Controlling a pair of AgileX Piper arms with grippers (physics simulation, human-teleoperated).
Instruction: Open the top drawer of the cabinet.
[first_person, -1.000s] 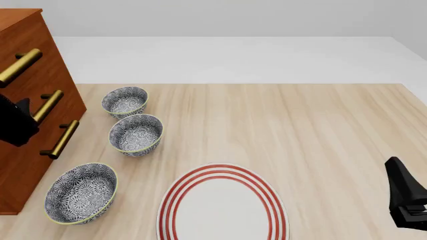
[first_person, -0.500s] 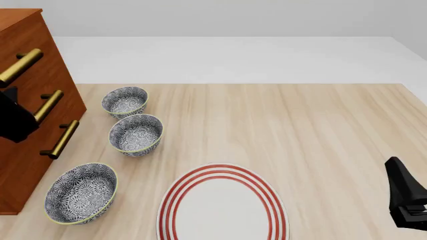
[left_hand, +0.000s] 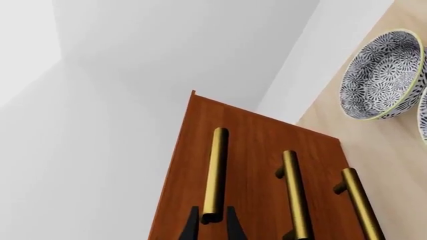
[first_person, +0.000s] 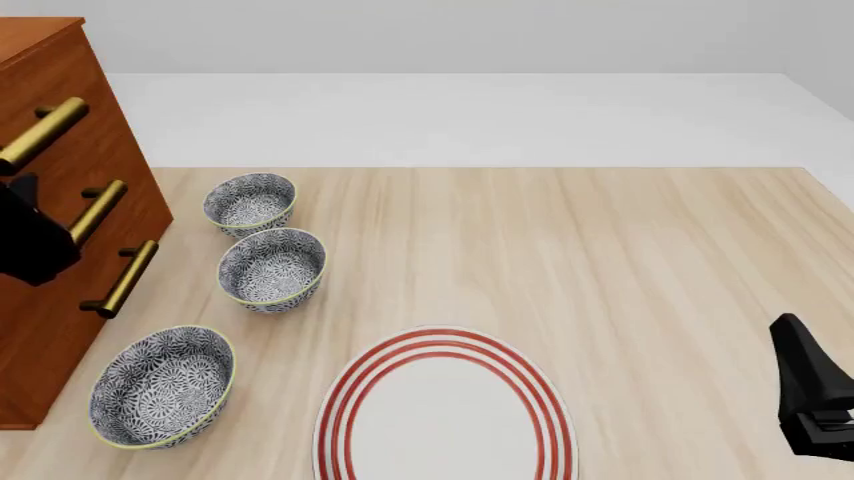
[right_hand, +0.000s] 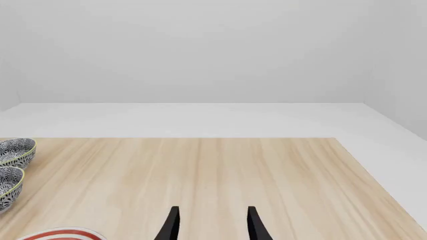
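The cabinet (first_person: 127, 150) stands at the table's left edge, and its three brass bar handles face the bowls. All drawer fronts look flush. The top drawer (left_hand: 193, 150) carries the highest handle (first_person: 43, 133). In the left wrist view my left gripper (left_hand: 212, 210) has its two dark fingers pressed against either side of that handle's (left_hand: 215, 170) near end. The front view shows the left gripper (first_person: 22, 200) partly cut off by the frame's left edge. My right gripper (right_hand: 213, 220) is open over bare table, low at the right (first_person: 790, 330).
Three patterned bowls (first_person: 250, 202) (first_person: 272, 267) (first_person: 162, 385) stand in a row just right of the cabinet. A red-ringed white plate (first_person: 445, 410) lies at front centre. The two lower handles (first_person: 96, 212) (first_person: 127, 278) sit below the held one.
The left gripper rose a little along the cabinet front a second ago and has barely moved since. The right arm has not moved.
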